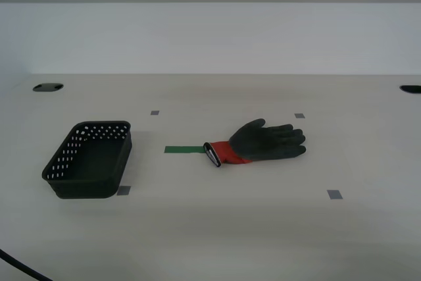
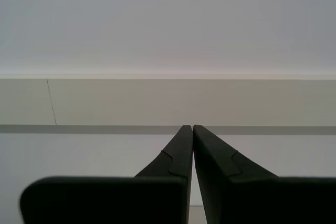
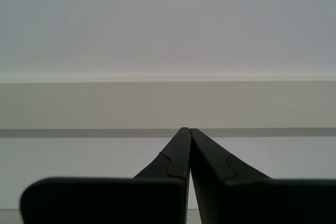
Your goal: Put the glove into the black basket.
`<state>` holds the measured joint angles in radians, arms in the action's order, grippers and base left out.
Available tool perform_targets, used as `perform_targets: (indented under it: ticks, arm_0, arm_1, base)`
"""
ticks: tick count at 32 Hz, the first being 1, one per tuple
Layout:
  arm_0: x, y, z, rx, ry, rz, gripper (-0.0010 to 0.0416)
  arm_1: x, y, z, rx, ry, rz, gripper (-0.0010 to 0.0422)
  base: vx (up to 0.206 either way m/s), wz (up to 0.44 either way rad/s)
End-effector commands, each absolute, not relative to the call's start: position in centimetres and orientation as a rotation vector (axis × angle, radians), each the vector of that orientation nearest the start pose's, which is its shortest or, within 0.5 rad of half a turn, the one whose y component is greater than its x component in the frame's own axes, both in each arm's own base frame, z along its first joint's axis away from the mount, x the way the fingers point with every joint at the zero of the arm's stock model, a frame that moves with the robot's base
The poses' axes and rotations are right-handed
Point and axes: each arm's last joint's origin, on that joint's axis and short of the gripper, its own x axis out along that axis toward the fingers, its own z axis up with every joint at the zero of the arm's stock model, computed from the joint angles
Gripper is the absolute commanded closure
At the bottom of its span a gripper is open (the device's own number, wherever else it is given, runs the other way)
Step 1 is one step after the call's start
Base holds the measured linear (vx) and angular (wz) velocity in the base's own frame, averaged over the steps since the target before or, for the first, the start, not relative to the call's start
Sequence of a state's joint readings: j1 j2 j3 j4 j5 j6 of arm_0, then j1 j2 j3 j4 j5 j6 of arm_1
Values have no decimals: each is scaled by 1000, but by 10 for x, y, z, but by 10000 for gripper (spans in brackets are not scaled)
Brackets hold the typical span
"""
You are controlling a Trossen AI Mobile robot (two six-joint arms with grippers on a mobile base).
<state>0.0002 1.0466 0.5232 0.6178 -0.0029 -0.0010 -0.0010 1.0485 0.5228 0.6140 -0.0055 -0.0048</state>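
**A:** Glove [image 1: 263,143] check, where's it sitting right now?

**B:** Flat on the pale table [image 1: 217,228], a bit toward 3 o'clock of the middle in the exterior view. Dark grey fingers point to 3 o'clock, red wrist and striped cuff point to 9 o'clock. The cuff is right at the end of a green tape strip [image 1: 184,150].

**A:** And the black basket [image 1: 90,160]?

**B:** Well apart from it, out at 9 o'clock, upright with nothing inside that I can see. One of the small grey tape squares [image 1: 123,191] sits right against its near corner.

**A:** Grippers?

**B:** Neither arm shows in the exterior view. My first gripper [image 3: 185,129] is pinched closed, tips meeting, nothing between them, aimed at a blank wall. My second gripper [image 2: 188,127] is the same: tips together, holding nothing.
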Motion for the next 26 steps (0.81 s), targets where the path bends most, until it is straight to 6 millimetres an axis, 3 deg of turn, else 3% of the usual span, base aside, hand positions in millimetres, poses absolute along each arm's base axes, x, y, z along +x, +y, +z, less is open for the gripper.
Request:
perform_targets:
  ticks: [1, 8, 14, 19, 26]
  arm_0:
    - [226, 0, 271, -1, -98, 3, 405]
    - [226, 0, 271, -1, -98, 3, 405]
    - [226, 0, 271, -1, -98, 3, 405]
    - [226, 0, 271, -1, -98, 3, 405]
    - [226, 0, 271, -1, -98, 3, 405]
  arm_1:
    - [228, 0, 273, -18, -72, 1, 412]
    - [234, -4, 291, -14, 57, -60, 412]
    - [236, -19, 317, 29, 88, -198, 412]
    - [238, -41, 336, 41, 122, -286, 412]
    - [256, -79, 345, 71, 177, -420, 412]
  base:
    - [0, 0]
    - [0, 0]
    - [0, 0]
    - [0, 0]
    - [0, 0]
